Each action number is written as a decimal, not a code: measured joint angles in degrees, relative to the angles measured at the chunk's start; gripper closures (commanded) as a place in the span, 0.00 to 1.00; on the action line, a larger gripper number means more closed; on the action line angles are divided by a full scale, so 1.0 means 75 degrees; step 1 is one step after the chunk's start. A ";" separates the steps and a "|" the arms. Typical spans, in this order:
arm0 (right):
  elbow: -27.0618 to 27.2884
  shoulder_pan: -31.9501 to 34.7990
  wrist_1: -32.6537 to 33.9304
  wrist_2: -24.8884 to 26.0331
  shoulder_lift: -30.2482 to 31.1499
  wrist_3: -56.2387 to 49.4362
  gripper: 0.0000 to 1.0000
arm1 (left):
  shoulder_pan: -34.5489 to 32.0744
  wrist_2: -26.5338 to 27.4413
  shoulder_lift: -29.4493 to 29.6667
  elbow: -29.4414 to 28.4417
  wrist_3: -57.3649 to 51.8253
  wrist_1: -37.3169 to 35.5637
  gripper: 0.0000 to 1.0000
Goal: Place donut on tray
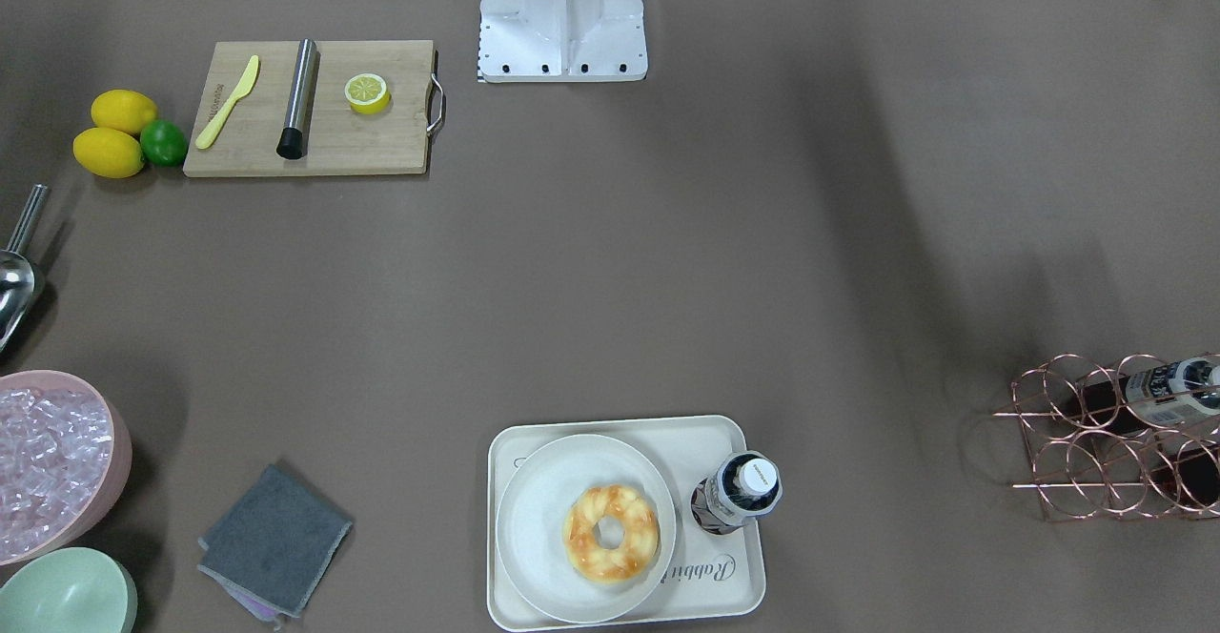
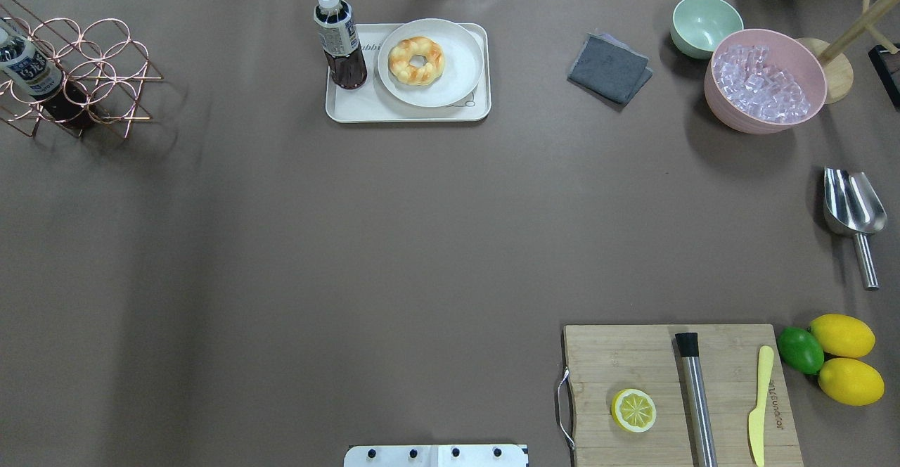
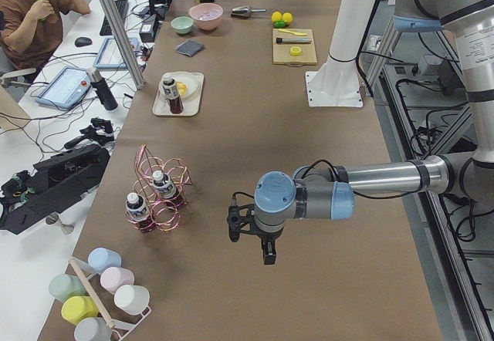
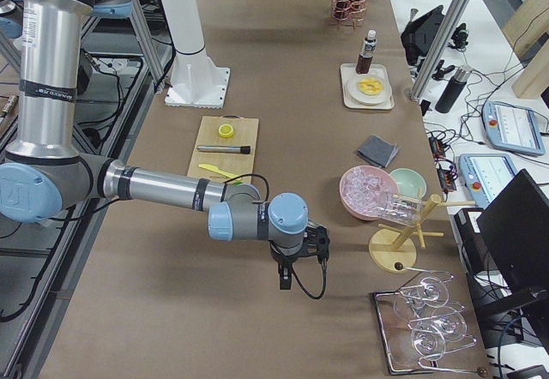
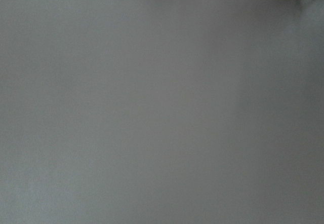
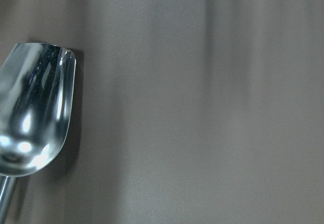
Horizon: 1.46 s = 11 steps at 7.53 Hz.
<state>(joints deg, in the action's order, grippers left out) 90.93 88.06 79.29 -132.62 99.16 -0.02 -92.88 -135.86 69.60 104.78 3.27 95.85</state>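
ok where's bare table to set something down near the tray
Widest bare stretch: the middle of the table, between the tray and the cutting board. Smaller gaps lie between the wire rack and tray, and between tray and grey cloth. The tray itself is crowded by the plate and bottle.

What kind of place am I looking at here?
Probably a robotics lab: a left arm and right arm over a staged table, with an operator at a cable-strewn desk beside it.

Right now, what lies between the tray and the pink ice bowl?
A folded grey cloth lies between tray and pink bowl, touching neither; the overhead view shows it.
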 measured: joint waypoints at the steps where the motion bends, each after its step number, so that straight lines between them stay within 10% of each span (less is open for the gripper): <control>1: 0.0003 0.0000 -0.0001 -0.0007 0.0006 0.0002 0.00 | 0.0086 0.0042 -0.0011 -0.0011 -0.0067 0.0026 0.02; 11: 0.0021 0.0000 -0.0002 -0.0026 0.0004 0.0037 0.00 | 0.0083 0.0021 -0.0077 0.0040 0.0058 0.0018 0.02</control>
